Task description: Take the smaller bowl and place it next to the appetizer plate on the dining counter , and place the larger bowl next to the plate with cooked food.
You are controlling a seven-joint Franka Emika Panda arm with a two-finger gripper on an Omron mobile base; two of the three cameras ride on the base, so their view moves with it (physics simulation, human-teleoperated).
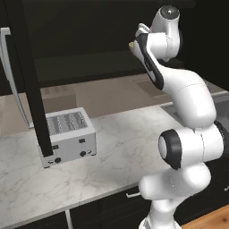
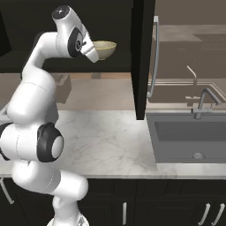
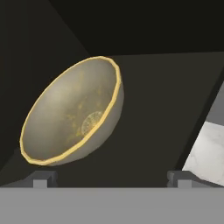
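In the hand view, the beige, gold-rimmed ceramic bowl (image 3: 72, 113) sits left of centre in the dark open cabinet (image 3: 166, 109), above the white marble worktop (image 3: 208, 151). The hand (image 3: 111, 179) is spread wide, holding nothing. Best shift left so one finger straddles the rim before closing.

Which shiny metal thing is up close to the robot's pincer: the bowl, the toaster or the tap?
The bowl. It sits high in the dark cabinet, right in front of the open pincer. The toaster is down on the counter, and the tap stands by the sink.
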